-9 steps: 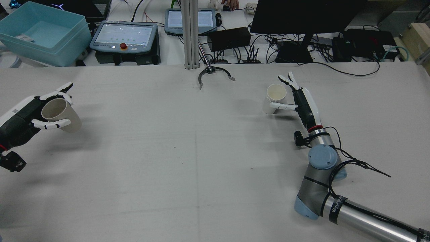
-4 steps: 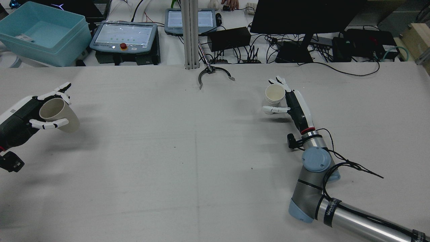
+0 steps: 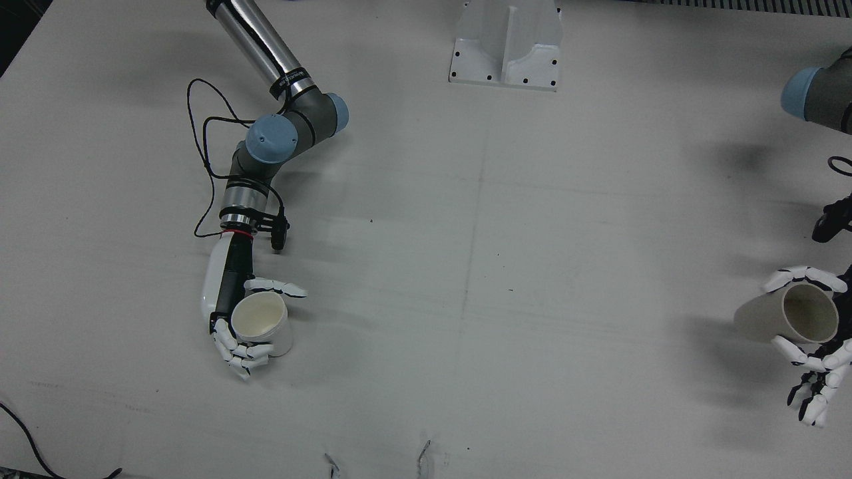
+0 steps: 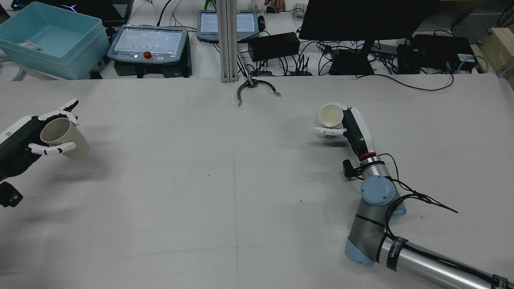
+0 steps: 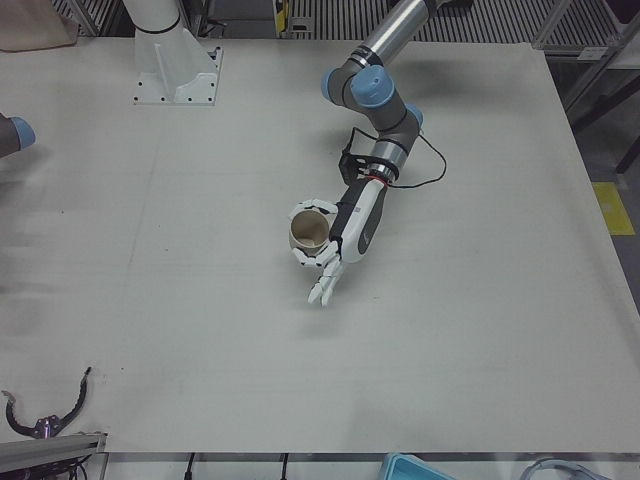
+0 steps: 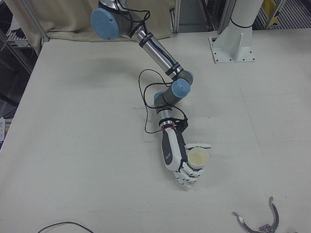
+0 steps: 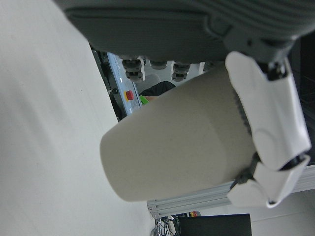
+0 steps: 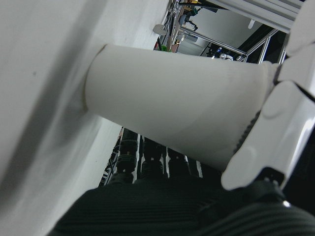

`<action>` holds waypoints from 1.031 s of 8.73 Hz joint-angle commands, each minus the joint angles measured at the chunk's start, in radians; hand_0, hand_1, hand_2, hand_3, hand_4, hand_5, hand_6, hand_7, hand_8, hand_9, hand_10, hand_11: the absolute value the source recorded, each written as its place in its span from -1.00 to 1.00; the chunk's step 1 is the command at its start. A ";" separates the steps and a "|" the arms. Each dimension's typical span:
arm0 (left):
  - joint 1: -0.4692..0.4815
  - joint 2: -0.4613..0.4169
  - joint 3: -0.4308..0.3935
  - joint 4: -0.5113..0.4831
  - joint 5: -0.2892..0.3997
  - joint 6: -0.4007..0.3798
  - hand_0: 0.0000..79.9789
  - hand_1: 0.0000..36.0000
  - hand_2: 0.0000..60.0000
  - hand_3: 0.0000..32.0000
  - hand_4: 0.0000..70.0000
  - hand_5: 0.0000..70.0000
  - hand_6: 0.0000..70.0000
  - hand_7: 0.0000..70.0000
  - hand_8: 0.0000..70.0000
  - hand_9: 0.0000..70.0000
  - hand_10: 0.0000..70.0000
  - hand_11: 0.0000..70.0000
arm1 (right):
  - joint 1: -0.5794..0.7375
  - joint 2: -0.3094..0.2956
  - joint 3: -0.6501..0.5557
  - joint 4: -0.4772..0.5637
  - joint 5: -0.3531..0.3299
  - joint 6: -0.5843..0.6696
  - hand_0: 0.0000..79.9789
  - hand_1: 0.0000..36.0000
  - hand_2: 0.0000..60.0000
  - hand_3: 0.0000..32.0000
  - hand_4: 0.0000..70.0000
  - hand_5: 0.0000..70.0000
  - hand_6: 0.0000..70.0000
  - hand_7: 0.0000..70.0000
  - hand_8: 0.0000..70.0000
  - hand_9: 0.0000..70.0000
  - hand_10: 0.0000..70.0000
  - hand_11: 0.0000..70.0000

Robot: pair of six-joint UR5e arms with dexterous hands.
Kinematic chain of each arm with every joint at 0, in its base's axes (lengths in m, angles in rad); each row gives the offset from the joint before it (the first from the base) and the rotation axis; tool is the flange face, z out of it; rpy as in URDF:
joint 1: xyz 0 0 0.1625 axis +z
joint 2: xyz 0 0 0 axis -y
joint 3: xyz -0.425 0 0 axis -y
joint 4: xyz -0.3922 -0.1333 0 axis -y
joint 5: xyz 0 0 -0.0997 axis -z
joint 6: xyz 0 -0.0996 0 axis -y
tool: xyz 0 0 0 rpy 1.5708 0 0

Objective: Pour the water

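Observation:
My left hand [image 4: 20, 142] is shut on a beige paper cup [image 4: 60, 137] and holds it tilted above the table at the far left of the rear view. The hand [image 3: 815, 362] and cup [image 3: 789, 316] also show at the right edge of the front view, in the left-front view [image 5: 310, 230] and up close in the left hand view [image 7: 182, 142]. My right hand [image 4: 351, 128] is wrapped around a white paper cup [image 4: 330, 117] whose base rests on the table. That cup also shows in the front view [image 3: 263, 322], the right-front view [image 6: 197, 158] and the right hand view [image 8: 172, 103].
A black clamp-like tool [image 4: 257, 89] lies at the far middle edge of the table. Beyond the edge stand a blue bin [image 4: 52, 40], control pendants [image 4: 148, 44], a monitor [image 4: 361, 20] and cables. A white pedestal [image 3: 506, 43] stands between the arms.
My right hand's fingers have closed from spread to wrapped around the white cup. My left hand has drifted further left with the beige cup.

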 commanded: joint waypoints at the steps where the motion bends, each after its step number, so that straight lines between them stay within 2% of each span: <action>1: -0.005 0.003 -0.001 -0.001 0.002 -0.003 0.12 1.00 1.00 -1.00 -0.16 0.52 -0.94 -0.77 -0.99 -0.94 -0.86 -0.74 | -0.001 0.002 0.000 -0.001 -0.002 0.000 0.16 -0.54 -0.56 -1.00 -0.45 0.60 0.17 0.62 0.18 0.63 -0.45 -0.19; 4: -0.002 -0.008 -0.007 -0.005 0.008 -0.006 0.11 1.00 1.00 -1.00 -0.17 0.52 -0.94 -0.77 -0.99 -0.94 -0.86 -0.74 | 0.001 0.005 0.041 -0.004 -0.002 0.002 0.17 -0.51 -0.46 -1.00 -0.42 0.80 0.31 0.67 0.25 0.71 -0.36 -0.06; 5: 0.009 -0.014 -0.045 0.041 0.032 0.002 0.12 1.00 1.00 -1.00 -0.16 0.53 -0.94 -0.77 -0.99 -0.94 -0.86 -0.74 | 0.001 0.002 0.087 -0.010 -0.006 0.000 0.17 -0.48 -0.42 -1.00 -0.43 0.81 0.31 0.67 0.25 0.70 -0.36 -0.06; 6: 0.009 -0.095 -0.046 0.098 0.066 0.006 0.13 1.00 1.00 -1.00 -0.14 0.58 -0.92 -0.74 -0.99 -0.93 -0.85 -0.73 | 0.013 -0.001 0.110 -0.011 -0.014 0.000 0.18 -0.41 -0.38 -1.00 -0.46 0.81 0.28 0.63 0.21 0.65 -0.39 -0.10; 7: 0.030 -0.196 -0.035 0.171 0.105 0.017 0.04 1.00 1.00 -1.00 -0.13 0.63 -0.91 -0.72 -0.99 -0.93 -0.85 -0.73 | 0.025 -0.006 0.129 -0.025 -0.017 0.000 0.19 -0.37 -0.37 -1.00 -0.48 0.85 0.28 0.63 0.19 0.62 -0.41 -0.12; 8: 0.068 -0.300 -0.030 0.236 0.118 0.054 0.04 1.00 1.00 -1.00 -0.14 0.63 -0.90 -0.71 -0.99 -0.93 -0.85 -0.71 | 0.028 -0.021 0.165 -0.046 -0.017 0.000 0.22 -0.31 -0.38 -1.00 -0.51 0.88 0.29 0.61 0.17 0.59 -0.42 -0.13; 9: 0.105 -0.404 0.002 0.259 0.118 0.100 0.04 1.00 1.00 -1.00 -0.15 0.61 -0.90 -0.71 -0.99 -0.92 -0.84 -0.71 | 0.031 -0.041 0.210 -0.056 -0.019 -0.002 0.22 -0.28 -0.39 -1.00 -0.54 0.89 0.27 0.59 0.15 0.56 -0.43 -0.14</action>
